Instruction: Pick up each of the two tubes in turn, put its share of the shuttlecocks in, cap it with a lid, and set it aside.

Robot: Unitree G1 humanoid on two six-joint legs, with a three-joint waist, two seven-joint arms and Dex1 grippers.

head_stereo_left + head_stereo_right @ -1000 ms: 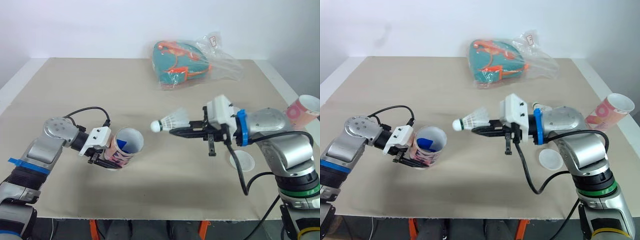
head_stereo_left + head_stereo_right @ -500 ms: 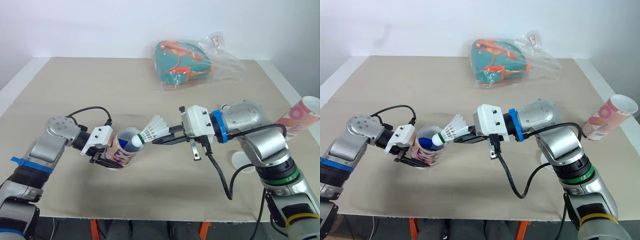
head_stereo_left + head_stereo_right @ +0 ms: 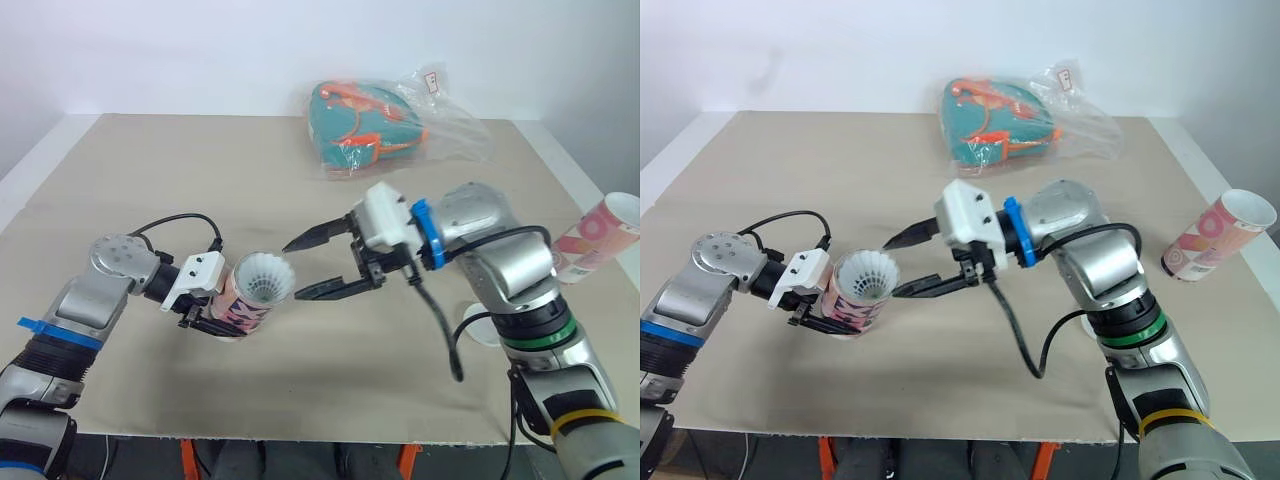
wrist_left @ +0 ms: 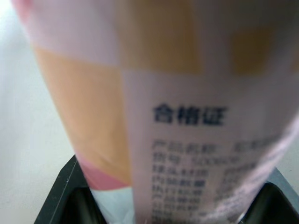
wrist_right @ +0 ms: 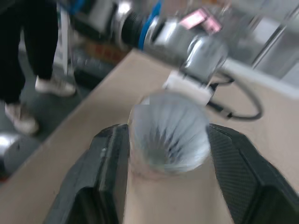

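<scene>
My left gripper (image 3: 212, 316) is shut on a pink patterned tube (image 3: 238, 300), held tilted just above the table with its mouth toward the right. A white shuttlecock (image 3: 264, 279) sits in that mouth with its feathers facing out, as the right wrist view also shows (image 5: 169, 133). My right gripper (image 3: 292, 271) is open just right of the mouth, one finger above and one below the rim, holding nothing. The tube's label (image 4: 187, 93) is close up in the left wrist view. A second pink tube (image 3: 600, 232) stands upright at the table's right edge.
A white lid (image 3: 482, 324) lies on the table behind my right forearm. A teal and orange bag in clear plastic (image 3: 375, 125) rests at the back centre. A person's legs (image 5: 28, 56) stand beyond the table's front edge.
My right gripper carried the shuttlecock leftward into the tube's mouth, then opened and let it go. The left gripper and its tube stayed put.
</scene>
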